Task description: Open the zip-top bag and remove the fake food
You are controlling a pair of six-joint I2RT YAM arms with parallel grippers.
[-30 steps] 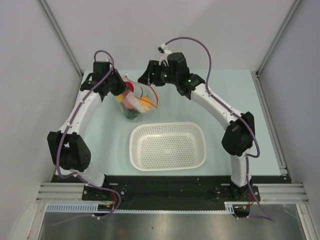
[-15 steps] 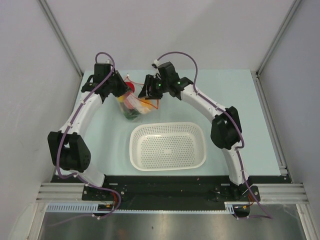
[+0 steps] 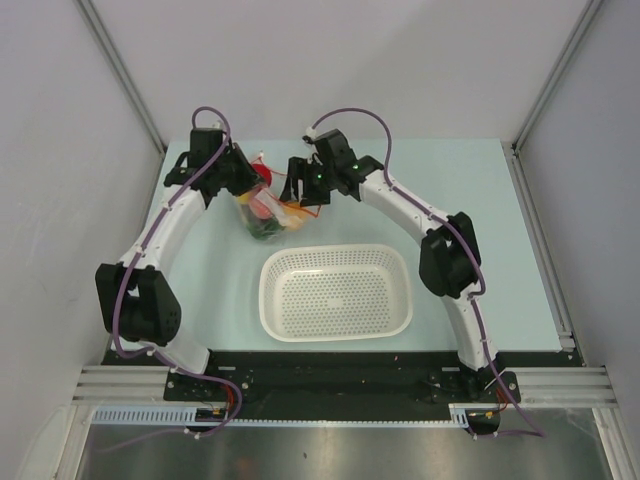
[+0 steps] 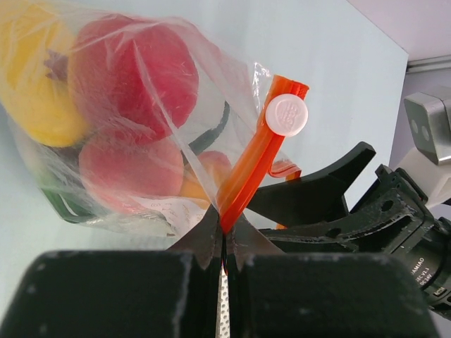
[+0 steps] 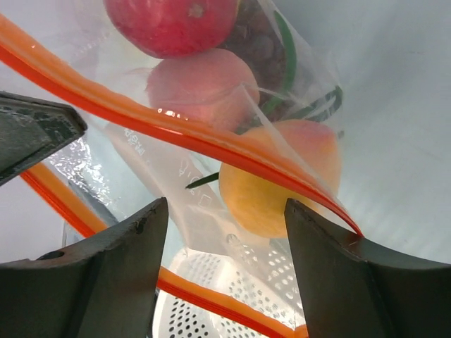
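The zip-top bag (image 3: 264,214) hangs tilted above the table at the back, its mouth parted. My left gripper (image 4: 224,232) is shut on the bag's orange zip strip (image 4: 255,158), just below the white round slider (image 4: 287,115). Through the plastic show a red fruit (image 4: 134,70), a yellow piece (image 4: 35,84) and a pink peach (image 4: 130,169) of the fake food. My right gripper (image 5: 222,236) stands open at the bag's mouth. One side of the strip (image 5: 176,130) crosses just above its fingertips, and the orange fruit (image 5: 282,183) lies beyond them. Purple grapes (image 5: 257,42) sit deeper in.
A white perforated basket (image 3: 337,292) sits on the pale table in front of the bag, between the two arms. Grey walls close in the table at the back and on both sides.
My right arm has lowered its gripper to the bag's mouth. Its jaws narrowed, then spread again. The left gripper has kept its hold on the strip.
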